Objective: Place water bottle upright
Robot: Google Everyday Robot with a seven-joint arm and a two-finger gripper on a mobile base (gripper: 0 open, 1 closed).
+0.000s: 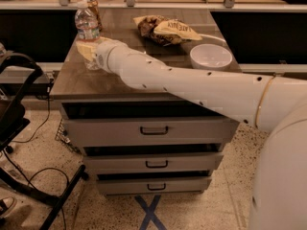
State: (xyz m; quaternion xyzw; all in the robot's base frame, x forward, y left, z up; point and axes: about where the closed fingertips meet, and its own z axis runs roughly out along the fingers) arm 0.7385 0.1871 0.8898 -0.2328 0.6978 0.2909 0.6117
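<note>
Clear plastic water bottle (pixel 86 25): upright, upper left; we judge it light, slippery.
Claw (pixel 89 51): at its lower body; closure we cannot tell.
Hold: ribbed waist.

Wht dotted arm (pixel 192 83), yellowish hand (pixel 88 49) top-L

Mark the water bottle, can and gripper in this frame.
Water bottle (pixel 87 31): camera view, on its label band.
Can (pixel 96 12): camera view, on its side showing behind the bottle.
Gripper (pixel 88 49): camera view, on its tan tip, at the bottle's lower half.
</note>
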